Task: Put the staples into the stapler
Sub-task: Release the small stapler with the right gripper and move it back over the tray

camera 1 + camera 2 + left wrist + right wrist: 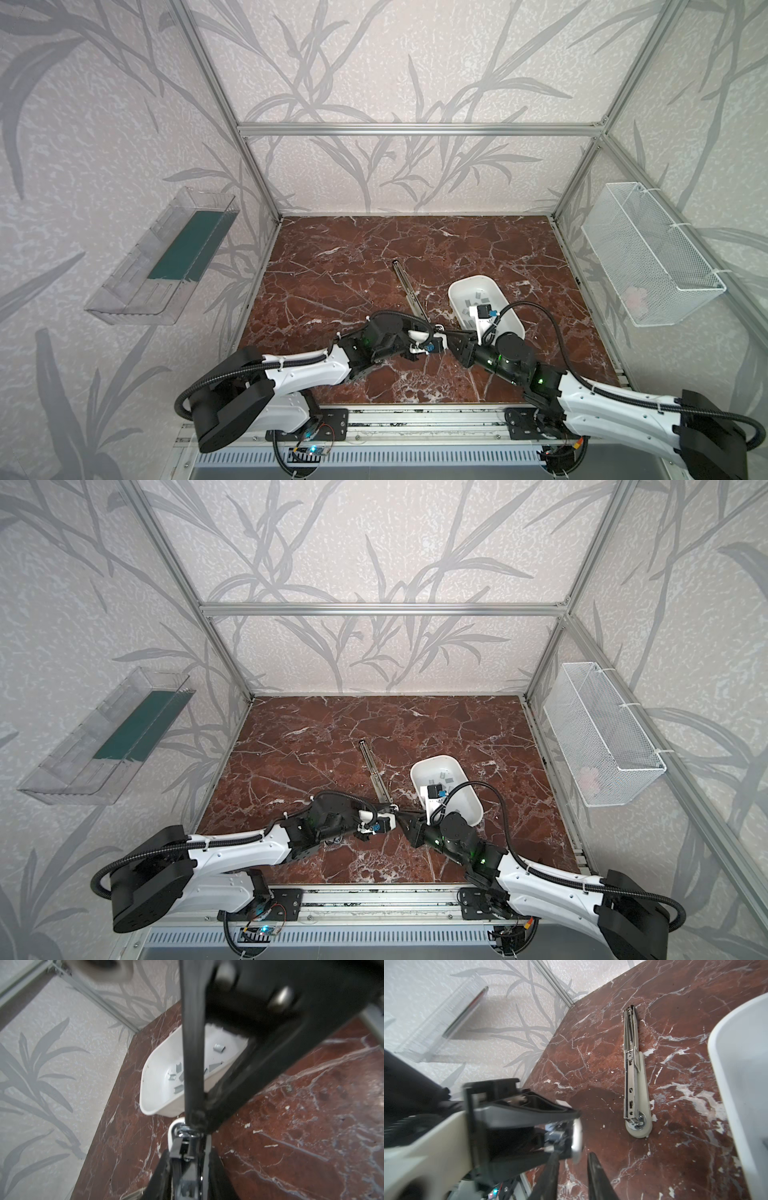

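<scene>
Okay, status. Left gripper [186,1155] is clamped on a stapler [182,1136]: white shell, with the chrome hinge end poking out past the fingers. It sits a bit in front of the table's [332,266] centre. That stapler is held clear of the marble.

Right gripper [573,1154] comes in from the right, nose to nose with the left one, tips right at that chrome end. Its jaws are parted narrow, with marble showing through the gap. One finger [552,1167] touches or nearly touches the chrome, can't tell which.

Staples [478,297] are in the white tray [514,322], loose grey strips scattered on its floor. Tray sits right of centre, nearer the right edge than the left. Its near end is hidden under the right arm in both top views.

Second one, the open stapler [405,286], lies flat around mid-table with the metal magazine up. Its long axis runs back to front, rounded base end toward the grippers. It's just left of the tray, not touching it.

Clear bin [124,299] hangs on the left wall and mesh basket [648,257] on the right wall, both off the table.
</scene>
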`<state>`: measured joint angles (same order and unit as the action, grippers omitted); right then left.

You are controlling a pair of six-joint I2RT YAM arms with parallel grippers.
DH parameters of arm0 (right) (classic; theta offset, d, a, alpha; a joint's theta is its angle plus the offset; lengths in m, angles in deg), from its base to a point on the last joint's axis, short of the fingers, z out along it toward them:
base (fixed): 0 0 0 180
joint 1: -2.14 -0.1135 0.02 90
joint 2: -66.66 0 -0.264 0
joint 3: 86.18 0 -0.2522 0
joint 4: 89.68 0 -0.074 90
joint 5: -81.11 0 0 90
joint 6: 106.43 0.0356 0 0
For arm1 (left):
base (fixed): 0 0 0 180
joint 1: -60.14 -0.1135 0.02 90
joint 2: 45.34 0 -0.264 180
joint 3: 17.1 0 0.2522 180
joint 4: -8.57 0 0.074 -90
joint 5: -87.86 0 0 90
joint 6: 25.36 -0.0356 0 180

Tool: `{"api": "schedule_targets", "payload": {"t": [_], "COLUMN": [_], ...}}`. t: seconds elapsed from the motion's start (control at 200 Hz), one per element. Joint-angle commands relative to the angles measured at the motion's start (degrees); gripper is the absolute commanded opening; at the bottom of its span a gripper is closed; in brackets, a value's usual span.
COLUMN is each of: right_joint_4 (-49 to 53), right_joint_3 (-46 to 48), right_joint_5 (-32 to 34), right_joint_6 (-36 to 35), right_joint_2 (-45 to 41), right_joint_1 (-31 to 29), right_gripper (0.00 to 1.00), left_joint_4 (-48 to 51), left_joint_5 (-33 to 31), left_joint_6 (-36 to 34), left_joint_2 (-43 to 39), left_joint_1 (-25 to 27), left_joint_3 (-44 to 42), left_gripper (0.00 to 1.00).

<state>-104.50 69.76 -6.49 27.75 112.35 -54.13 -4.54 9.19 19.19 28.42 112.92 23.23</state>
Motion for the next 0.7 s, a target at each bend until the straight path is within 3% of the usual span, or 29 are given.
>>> {"api": "schedule_targets", "payload": {"t": [0.0, 0.145, 0.29, 0.48, 0.695], "right_joint_4": [4.3, 12.6, 22.9, 33.6, 33.9], "right_joint_3": [-0.6, 0.3, -5.0, -11.1, -8.6], "right_joint_5": [3.1, 8.1, 11.3, 8.8, 7.8], "right_joint_6": [-2.0, -4.8, -13.8, -21.8, -24.0], "right_joint_2": [-6.4, -17.5, -26.0, -27.5, -28.8], "right_joint_1": [-0.5, -0.1, 1.4, 3.2, 3.7], "right_gripper": [0.33, 0.36, 0.37, 0.41, 0.51], "left_joint_4": [6.1, 11.1, 26.8, 40.3, 39.0], "left_joint_5": [-0.6, 0.6, 3.3, -1.2, 1.7], "left_joint_6": [-2.3, -4.4, -8.8, -11.0, -12.7], "left_joint_2": [0.4, 1.7, 4.2, 8.2, 7.3], "left_joint_1": [-2.6, -5.7, -6.5, -7.4, -9.3], "left_joint_3": [2.3, 6.5, 16.4, 22.3, 17.6], "left_gripper": [0.13, 0.13, 0.07, 0.05, 0.03]}}
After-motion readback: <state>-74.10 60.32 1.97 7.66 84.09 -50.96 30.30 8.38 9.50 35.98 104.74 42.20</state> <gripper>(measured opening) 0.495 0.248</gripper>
